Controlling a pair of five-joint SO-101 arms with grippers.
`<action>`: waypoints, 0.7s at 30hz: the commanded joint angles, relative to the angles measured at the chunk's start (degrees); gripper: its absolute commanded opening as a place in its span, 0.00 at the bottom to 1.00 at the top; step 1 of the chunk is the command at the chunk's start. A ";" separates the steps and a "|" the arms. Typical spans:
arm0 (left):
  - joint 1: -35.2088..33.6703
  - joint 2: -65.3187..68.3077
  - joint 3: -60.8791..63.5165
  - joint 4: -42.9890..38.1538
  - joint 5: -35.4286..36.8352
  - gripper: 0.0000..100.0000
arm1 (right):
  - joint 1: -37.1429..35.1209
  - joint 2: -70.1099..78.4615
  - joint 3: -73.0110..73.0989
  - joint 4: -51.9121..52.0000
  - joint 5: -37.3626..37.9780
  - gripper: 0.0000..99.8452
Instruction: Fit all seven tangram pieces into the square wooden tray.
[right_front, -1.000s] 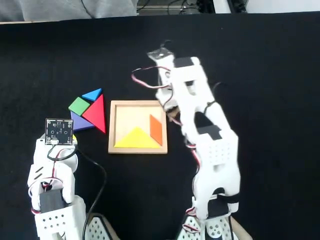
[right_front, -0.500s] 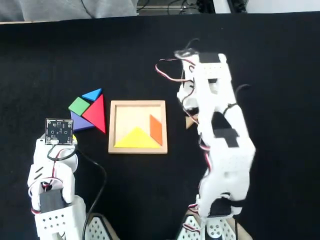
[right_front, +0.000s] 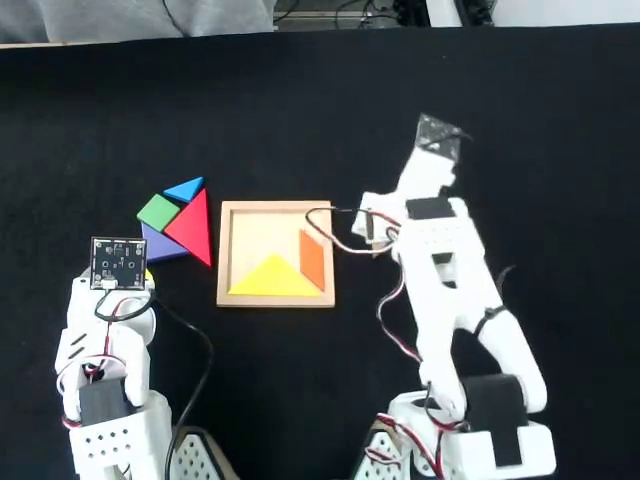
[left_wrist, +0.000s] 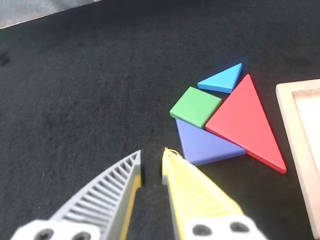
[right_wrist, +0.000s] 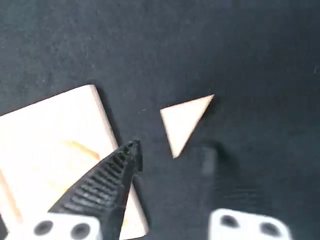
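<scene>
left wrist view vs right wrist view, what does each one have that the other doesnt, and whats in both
Left wrist view's own: the left gripper near four loose pieces packed together beside the tray: a blue triangle, green square, red triangle and purple piece.
Right wrist view's own: the right gripper, open, over a pale wooden triangle lying apart from the tray's corner.
Shared: part of the tray's wooden rim, and the black cloth under everything.
</scene>
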 joint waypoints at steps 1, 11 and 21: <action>0.48 -0.44 1.10 -0.35 -0.09 0.08 | -2.29 -0.04 -3.03 0.88 -3.78 0.34; 0.40 -0.44 1.10 -0.35 -0.09 0.08 | -1.23 16.40 -19.65 7.38 -12.13 0.30; 0.40 -0.44 1.10 -0.35 -0.09 0.08 | 0.26 30.02 -34.77 17.85 -11.43 0.17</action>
